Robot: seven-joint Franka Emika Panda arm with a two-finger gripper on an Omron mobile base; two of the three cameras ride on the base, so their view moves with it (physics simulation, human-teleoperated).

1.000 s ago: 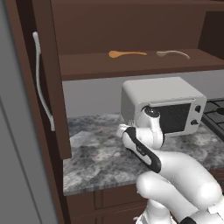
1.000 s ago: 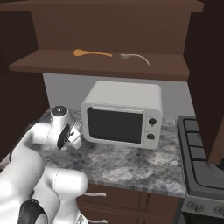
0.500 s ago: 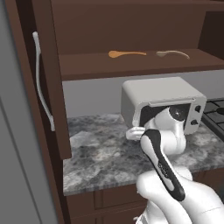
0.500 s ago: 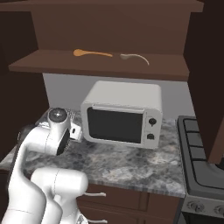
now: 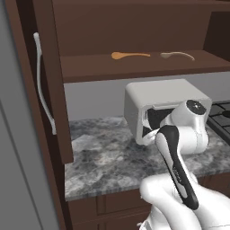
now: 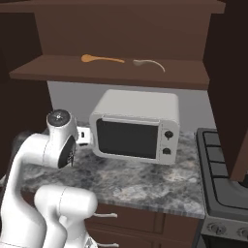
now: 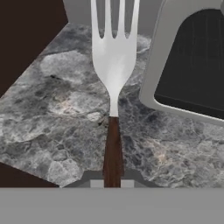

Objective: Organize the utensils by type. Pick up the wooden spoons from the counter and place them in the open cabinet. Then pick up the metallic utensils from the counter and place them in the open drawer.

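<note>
The small silver-tined fork with a dark reddish-brown handle (image 7: 113,87) is clamped by its handle end in the pincer (image 7: 112,183), which is clenched on it. Its long axis runs straight out from the fingertips, tines leading, and it hangs above the grey marbled stone bench (image 7: 57,109), not resting on it. The white box-shaped microwave (image 7: 192,61) stands just beside the tines.

The 2 slim wooden spoons, 1 orange-tan with a round bowl (image 5: 129,55) and 1 paler beige with a curved handle (image 5: 178,55), already lie apart on the flat shelf of the dark brown wooden wall cupboard (image 5: 134,67), so by my reading the metal half of the job is in hand.

The coming move turns on where the drawer lies from the fork, and I cannot tell that here.

The hand view gives the grip and the fork; the base views instead give the shelf and spoons, with the white arm (image 6: 58,145) folded left of the microwave above the bench.
</note>
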